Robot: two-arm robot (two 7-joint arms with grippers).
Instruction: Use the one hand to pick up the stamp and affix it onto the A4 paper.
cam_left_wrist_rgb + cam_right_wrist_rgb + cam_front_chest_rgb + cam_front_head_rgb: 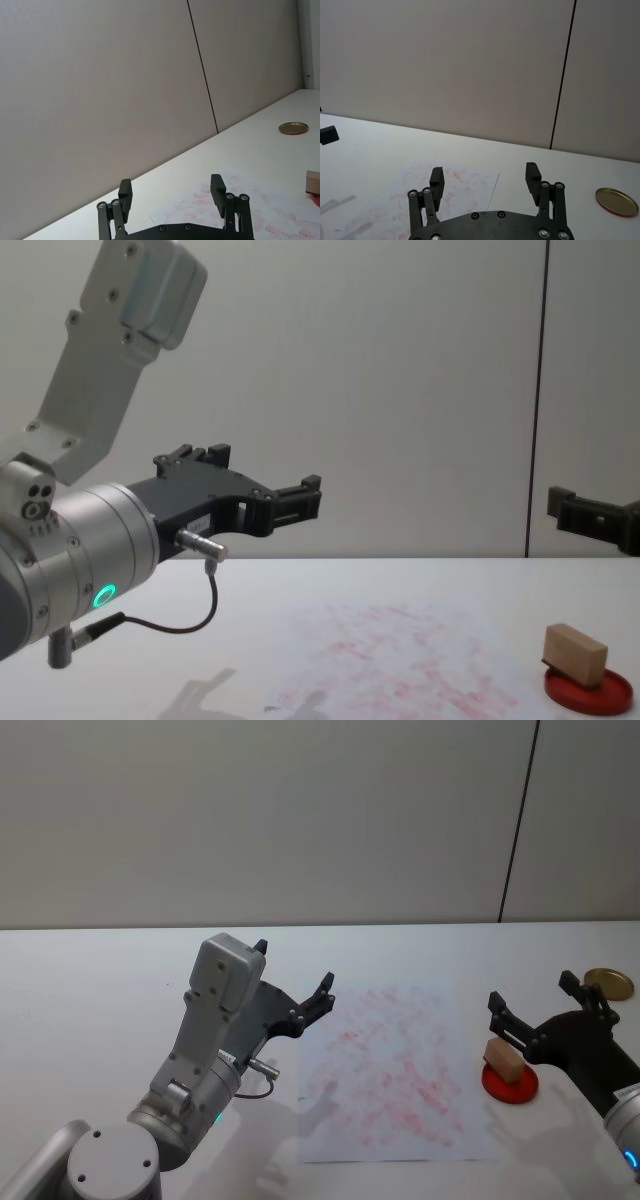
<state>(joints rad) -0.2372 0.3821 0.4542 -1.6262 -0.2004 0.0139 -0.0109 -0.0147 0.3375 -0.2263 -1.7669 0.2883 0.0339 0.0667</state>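
Left gripper [293, 966] and right gripper [532, 988] aloft — fingers [216, 189] wide apart

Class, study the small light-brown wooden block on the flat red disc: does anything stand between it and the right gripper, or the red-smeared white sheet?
Nothing visible does. The open right gripper hangs above the light-brown wooden block with only air between, and the flat red disc lies beside the white sheet.

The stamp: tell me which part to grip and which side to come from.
Grip the stamp across its narrow width, on the two long side faces, coming down from above. It rests on the red ink pad with its sides standing clear, lying slantwise. The open right gripper, close by, looks best placed, though it likely must turn to match that slant.
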